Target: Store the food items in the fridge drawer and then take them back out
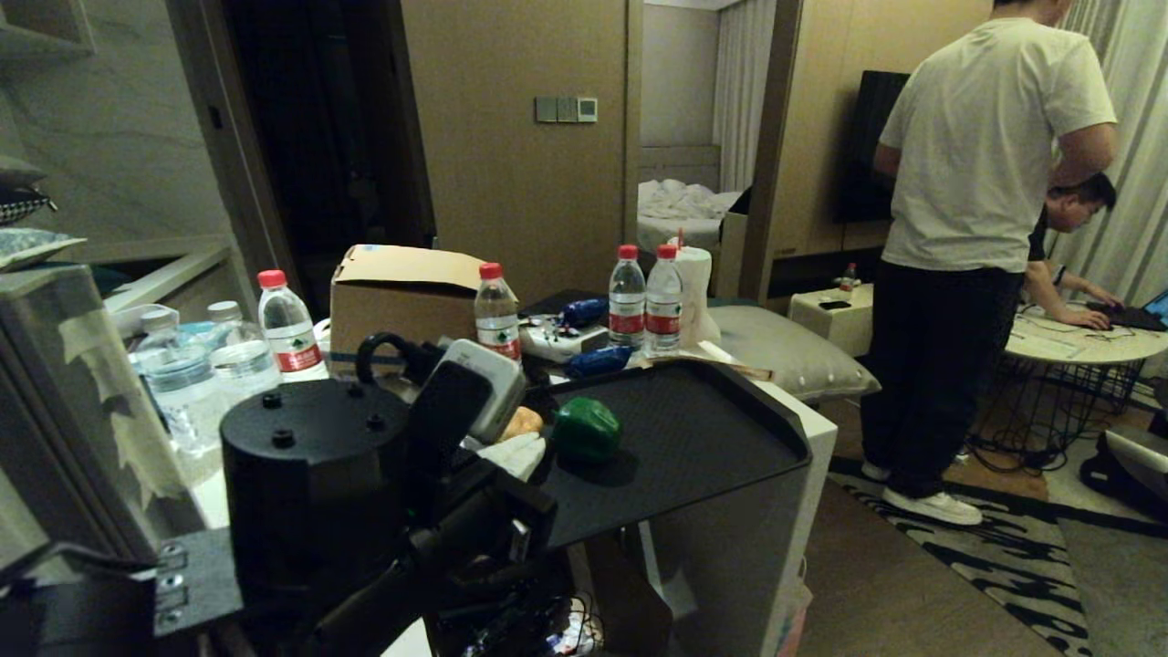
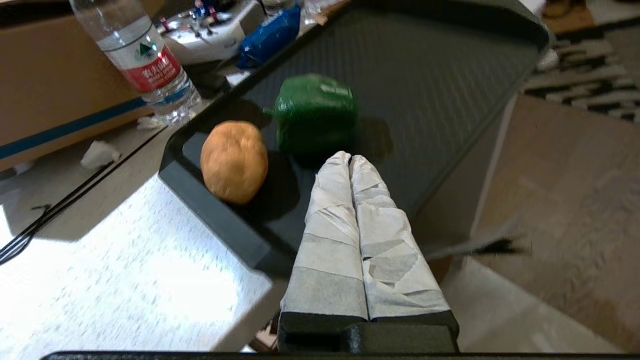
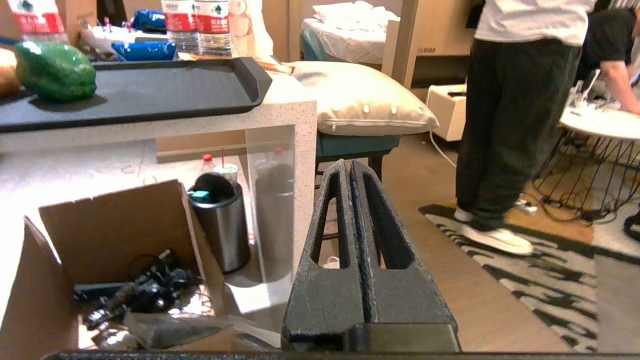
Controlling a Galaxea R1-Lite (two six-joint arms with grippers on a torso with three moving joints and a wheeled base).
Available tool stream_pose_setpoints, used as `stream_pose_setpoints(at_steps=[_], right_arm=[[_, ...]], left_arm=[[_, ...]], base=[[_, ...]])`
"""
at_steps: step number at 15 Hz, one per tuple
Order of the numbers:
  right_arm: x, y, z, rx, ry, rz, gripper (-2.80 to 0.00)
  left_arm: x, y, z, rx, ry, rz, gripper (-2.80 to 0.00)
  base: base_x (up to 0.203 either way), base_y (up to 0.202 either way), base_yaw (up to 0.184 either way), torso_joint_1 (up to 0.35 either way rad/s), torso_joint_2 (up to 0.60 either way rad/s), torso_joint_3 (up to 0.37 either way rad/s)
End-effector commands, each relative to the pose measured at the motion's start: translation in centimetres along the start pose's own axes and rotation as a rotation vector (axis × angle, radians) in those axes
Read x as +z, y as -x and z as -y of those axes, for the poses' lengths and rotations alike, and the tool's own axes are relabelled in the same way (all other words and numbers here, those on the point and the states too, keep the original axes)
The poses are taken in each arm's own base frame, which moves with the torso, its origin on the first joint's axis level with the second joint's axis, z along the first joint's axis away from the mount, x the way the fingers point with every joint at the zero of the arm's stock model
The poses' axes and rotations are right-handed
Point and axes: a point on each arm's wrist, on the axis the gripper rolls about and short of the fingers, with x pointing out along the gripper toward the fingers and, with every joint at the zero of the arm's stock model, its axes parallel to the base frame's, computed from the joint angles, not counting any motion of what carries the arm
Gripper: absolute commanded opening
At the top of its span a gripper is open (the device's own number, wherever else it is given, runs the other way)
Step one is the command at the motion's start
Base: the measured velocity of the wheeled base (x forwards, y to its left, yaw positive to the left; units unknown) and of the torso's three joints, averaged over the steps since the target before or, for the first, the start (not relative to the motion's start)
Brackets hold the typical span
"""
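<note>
Left gripper (image 2: 350,160) neared the pepper (image 2: 316,116)

Jaws closed and empty, it hung just above the tray (image 2: 450,90), apparently lining up; the potato (image 2: 234,162) lay beside.

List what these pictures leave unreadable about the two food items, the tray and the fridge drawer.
- Tan-brown item: head view, mostly hidden behind the left arm; right wrist view, cut off at the edge.
- Fridge drawer: no view clearly shows it.
- Black tray: head view, near-left corner hidden by the arm.
- Green item: underside unseen in all views.
</note>
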Motion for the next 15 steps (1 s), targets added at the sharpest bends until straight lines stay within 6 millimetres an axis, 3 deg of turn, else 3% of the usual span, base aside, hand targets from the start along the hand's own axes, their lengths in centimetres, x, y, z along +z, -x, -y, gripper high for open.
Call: stream_pose_setpoints(at_steps=[1,15], right_arm=[[-0.8,-0.2,0.0,-0.002,-0.010,-0.028,-2.80],[-0.8,-0.2,0.0,-0.002,-0.012,-0.028,-2.80]], left_arm=[[-0.6,-1.5,-0.1,0.027,0.004,-0.010,-2.80],[-2.5,-7.9,-2.7,0.185,0.042,-0.039,-2.80]], base=[[0.000,0.000,0.000,0.000,0.00,0.000],[0.000,0.000,0.000,0.000,0.00,0.000]])
